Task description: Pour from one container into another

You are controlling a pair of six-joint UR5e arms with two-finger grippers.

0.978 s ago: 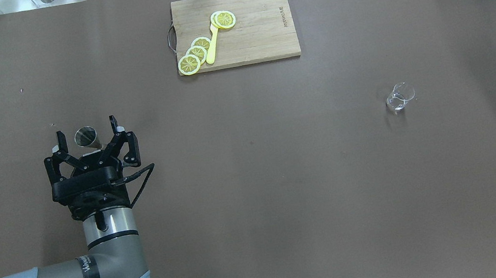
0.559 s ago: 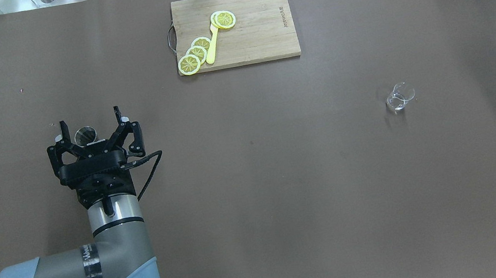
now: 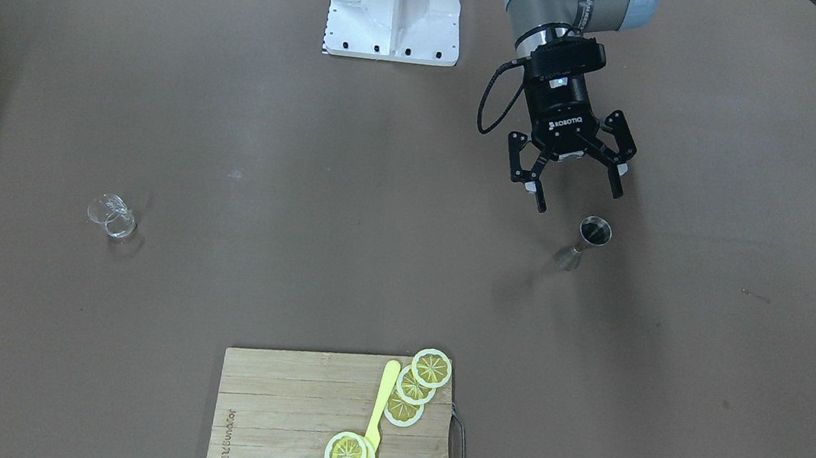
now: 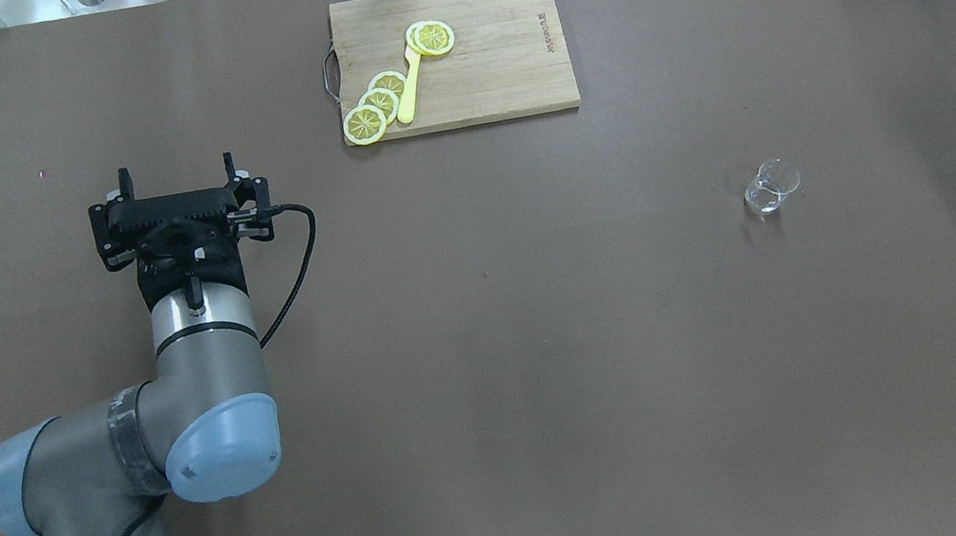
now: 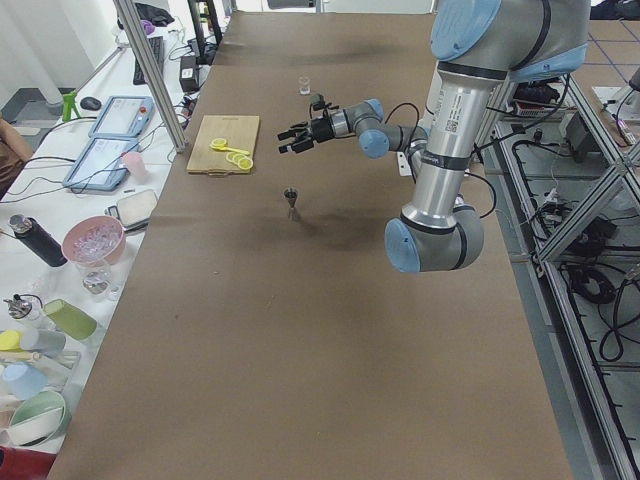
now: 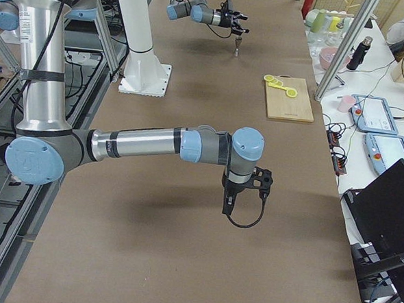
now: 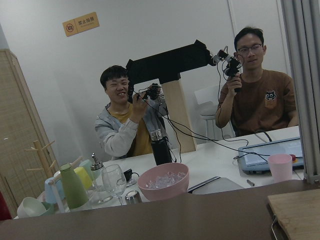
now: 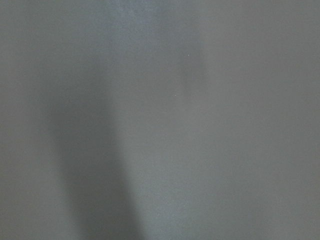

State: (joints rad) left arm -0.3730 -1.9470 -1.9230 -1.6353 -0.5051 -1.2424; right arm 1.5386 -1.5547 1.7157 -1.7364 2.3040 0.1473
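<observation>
A small metal jigger [image 3: 584, 243] stands upright on the brown table, also seen in the exterior left view as the jigger [image 5: 291, 200]. My left gripper [image 3: 577, 193] hangs open above it and slightly toward the robot side, with nothing between its fingers. From overhead the left gripper [image 4: 176, 169] covers the jigger. A small clear glass [image 4: 770, 186] sits far off on the table's right side; it is the glass [image 3: 111, 215] in the front-facing view. My right gripper [image 6: 230, 203] points down over bare table, and it is open.
A wooden cutting board [image 4: 494, 64] with lemon slices [image 4: 376, 107] and a yellow utensil lies at the table's far edge. Two people [image 7: 132, 125] sit beyond that edge with cups, a pink bowl [image 7: 162, 181] and bottles on a side bench.
My left gripper has moved away from the robot and risen over the jigger, which it now hides from overhead. It stays open. The glass has not moved.
</observation>
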